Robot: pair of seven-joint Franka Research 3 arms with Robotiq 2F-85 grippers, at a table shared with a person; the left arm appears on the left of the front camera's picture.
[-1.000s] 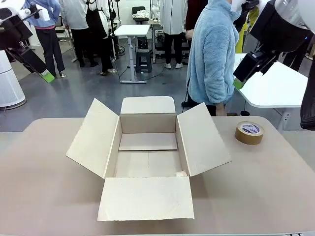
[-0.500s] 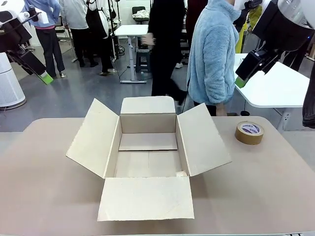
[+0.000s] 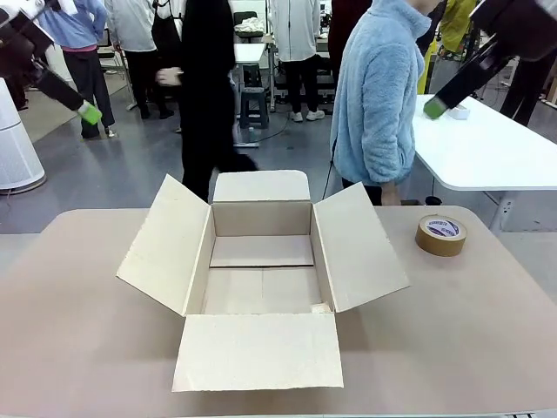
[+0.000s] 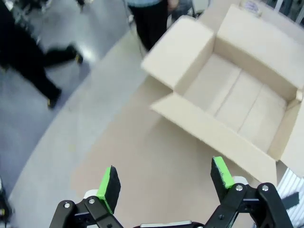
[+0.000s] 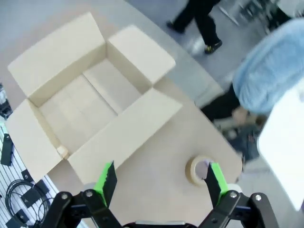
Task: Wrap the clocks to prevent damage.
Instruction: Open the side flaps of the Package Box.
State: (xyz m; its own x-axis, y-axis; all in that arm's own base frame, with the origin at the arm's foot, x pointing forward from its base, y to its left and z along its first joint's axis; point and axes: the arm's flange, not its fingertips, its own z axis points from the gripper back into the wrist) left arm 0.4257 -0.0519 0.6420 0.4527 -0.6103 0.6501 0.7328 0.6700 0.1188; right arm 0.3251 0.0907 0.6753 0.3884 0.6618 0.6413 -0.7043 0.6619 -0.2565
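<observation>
Clocks: their place cannot be told, nor how they lie to either gripper; neither pair of fingers holds or touches anything.
Left gripper [image 4: 165, 178]: jaws spread wide, with bare air between the green pads. It hangs high above the table, off the box's left side.
Right gripper [image 5: 159, 178]: jaws spread wide as well, nothing held. It hangs high off the box's right side.
Box [image 3: 261, 287]: brown cardboard with all four flaps folded outward. The floor is bare but for a small pale scrap [image 3: 322, 306] in its near right corner.
Tape roll [image 3: 440, 234]: brown, lying flat, to the right of the box's right flap and apart from it.
Table [image 3: 452, 331]: beige top, with the box at its middle.
Front view: both arms are raised toward the top corners, well above the box.
Left wrist view: looks down on the box's left flap and the bare tabletop beside it.
Right wrist view: takes in the box's whole opening, the roll below it near one finger, and dark cables [image 5: 19, 199] off the table's near edge.
Person [image 3: 374, 96]: in light blue fleece, standing just behind the box's far right corner.
Second person [image 3: 207, 87]: in black, on the floor beyond the box's far left side.
</observation>
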